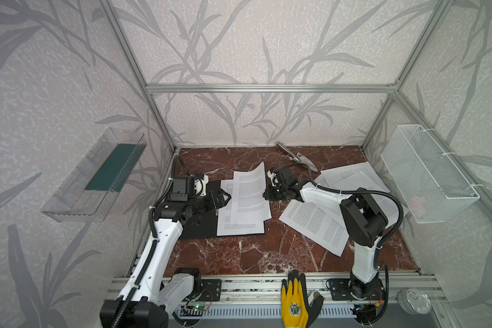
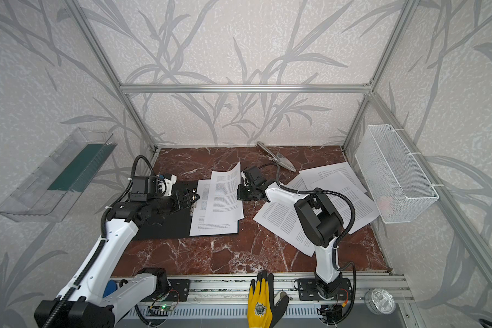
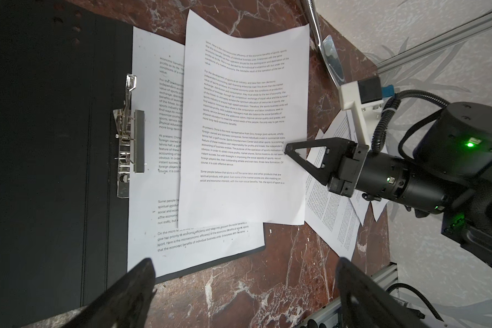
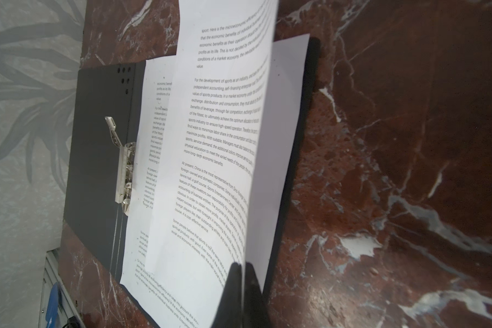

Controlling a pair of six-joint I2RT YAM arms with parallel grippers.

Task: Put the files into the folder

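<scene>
Right end effector [image 1: 267,195]: fingers pinched tight on the right edge of one white paper sheet printed with small black text, the held sheet [image 1: 249,193]. In the right wrist view the dark fingers [image 4: 239,286] meet with the paper between them.
Left end effector [image 1: 224,197]: jaws spread as wide as they go and gripping nothing, hanging above the thin matte-black rectangular folder [image 1: 199,231]. In the left wrist view only two finger ends [image 3: 137,284] show, cut off by the frame.
Tabletop [image 1: 239,255]: red-brown marble-patterned slab carrying everything listed below.
Folder: laid out flat, left of centre. The left arm hides much of its left cover, and no logo can be made out.
Loose files [image 1: 316,224]: white printed sheets fanned and overlapping on the right of the tabletop. The right arm covers their middle, so their number cannot be told.
Lower sheet [image 3: 154,198]: white printed page lying flat on the folder's right cover, mostly hidden under the held sheet.
Held sheet: slanted across the lower sheet with its pinched edge raised. Its far corner juts past the folder's far edge, and its top is cut off in the right wrist view.
Clip [image 3: 125,136]: silver metal lever clip beside the spine, lever raised. Its bar lies over the lower sheet's left edge, but whether it presses the paper cannot be told.
</scene>
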